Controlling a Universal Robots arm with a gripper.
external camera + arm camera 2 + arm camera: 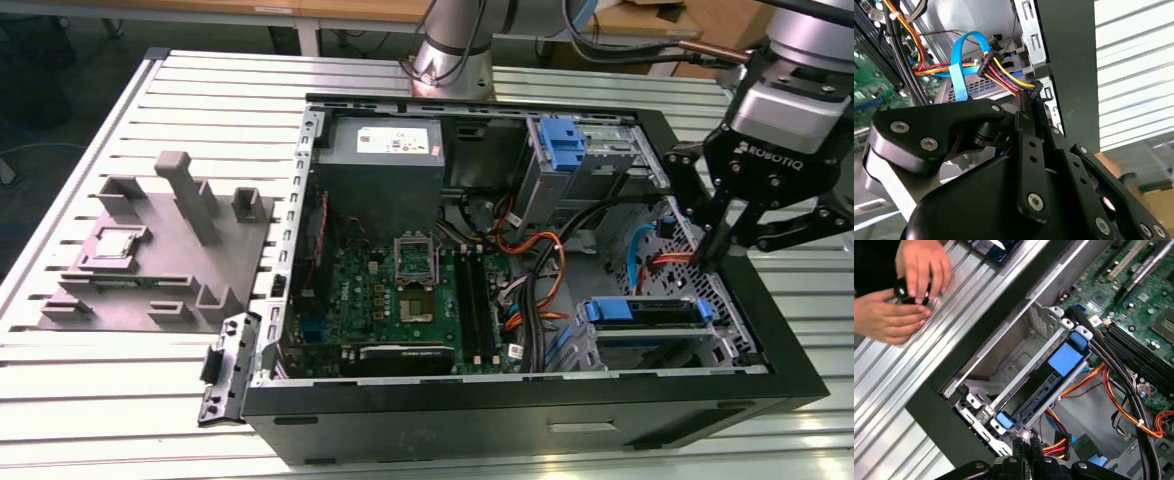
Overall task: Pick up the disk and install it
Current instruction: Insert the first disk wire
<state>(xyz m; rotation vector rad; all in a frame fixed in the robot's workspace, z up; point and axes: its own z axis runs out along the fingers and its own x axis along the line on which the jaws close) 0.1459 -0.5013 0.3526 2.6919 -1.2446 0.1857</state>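
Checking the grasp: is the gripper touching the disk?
Apart. In the exterior view the gripper, its fingertips shut, ends short of the disk in its bay, with cables showing between them.

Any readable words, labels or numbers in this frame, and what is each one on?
Gripper: white maker's lettering on its body, a brand mark, not quoted here.
Power supply label: print too small to read.
Motherboard: board markings too small to read.
Nothing else carries legible text.
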